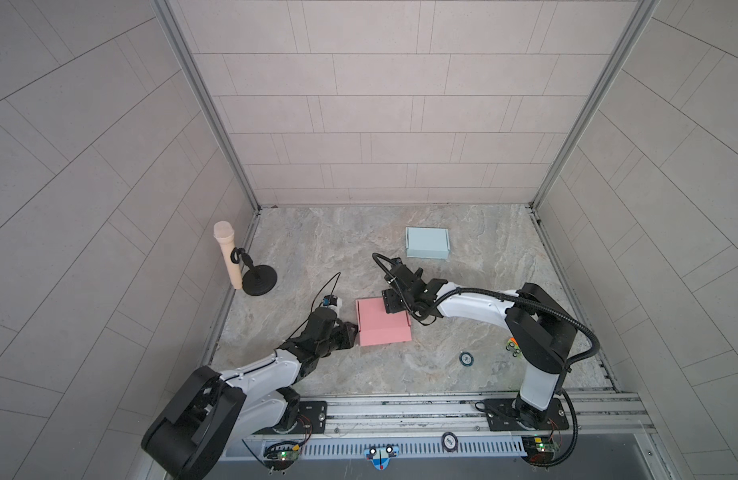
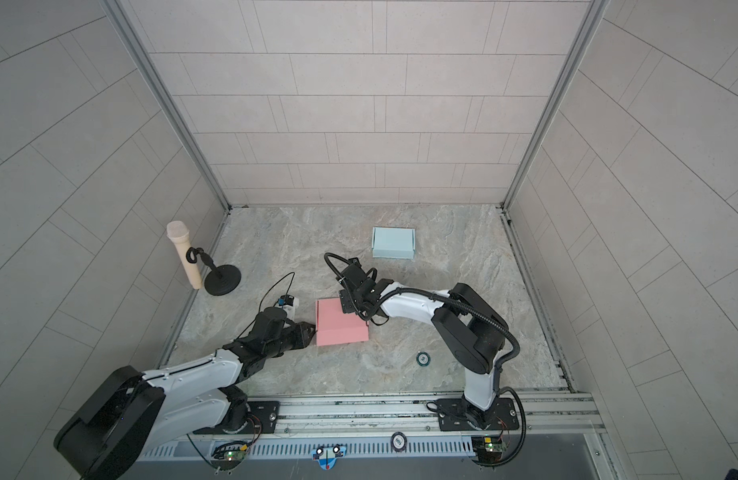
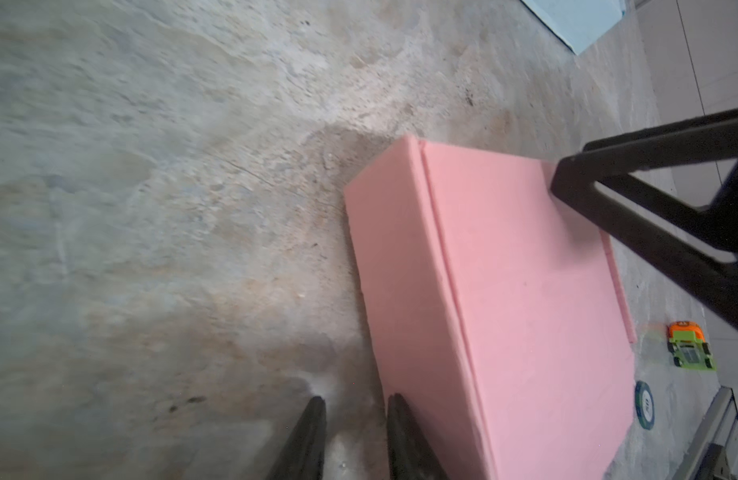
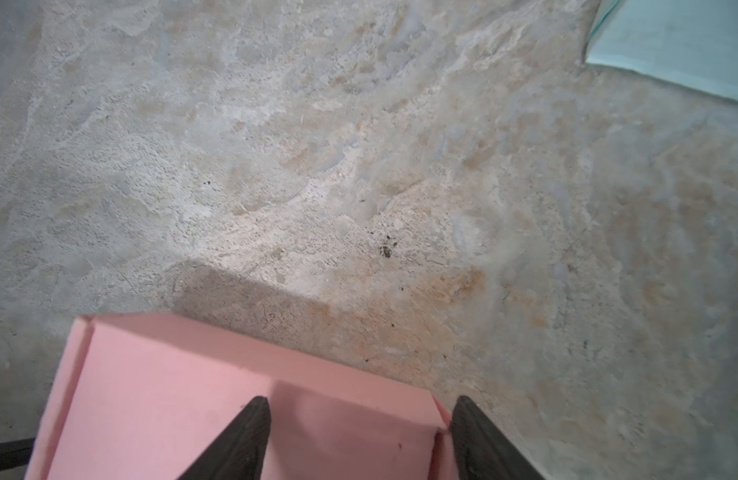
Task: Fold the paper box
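Inspecting the workpiece, you find the pink paper box (image 1: 384,332) lying flat on the bench (image 1: 309,249), toward the front and between the two arms, with its lid panel down over the body and a narrow side wall facing the left arm. Your left tool (image 3: 357,411) sits low just beside that wall, its jaws a little apart with only bare bench between them; whether the nearer finger touches the card cannot be told. Your right tool (image 4: 359,415) hangs over the far right corner of the box, jaws spread wide, one finger above the lid and one just outside the corner, pinching nothing that shows. Judged from its thin walls and sharp creases, the box is light card: stiff across each panel, weak at the folds, and easily dented by a point load on the lid. The bench looks smooth, so expect the box to slide under any sideways push unless the opposite side is braced. You are advised to take hold at an edge, across a side wall or a flap close to its crease, and to keep pressure off the middle of the lid. A thin pink strip shows along the edge away from the left arm; whether it is an untucked flap cannot be told. The pale blue box (image 1: 426,243) stands well apart at the back.
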Robot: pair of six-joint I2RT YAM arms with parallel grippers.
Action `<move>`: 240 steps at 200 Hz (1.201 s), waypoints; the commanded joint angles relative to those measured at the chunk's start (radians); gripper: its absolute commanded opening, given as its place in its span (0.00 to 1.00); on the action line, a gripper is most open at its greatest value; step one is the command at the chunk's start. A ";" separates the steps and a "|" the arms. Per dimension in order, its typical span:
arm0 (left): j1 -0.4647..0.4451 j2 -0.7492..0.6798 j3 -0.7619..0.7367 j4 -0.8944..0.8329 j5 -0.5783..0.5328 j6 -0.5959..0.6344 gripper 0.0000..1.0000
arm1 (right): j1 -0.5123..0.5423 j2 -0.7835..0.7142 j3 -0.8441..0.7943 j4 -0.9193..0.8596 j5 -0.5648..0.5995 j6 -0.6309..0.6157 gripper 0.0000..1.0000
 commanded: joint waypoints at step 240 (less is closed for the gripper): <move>-0.455 -0.560 0.033 -0.518 -0.255 -0.214 0.74 | 0.158 -0.312 -0.298 0.002 0.052 0.195 0.79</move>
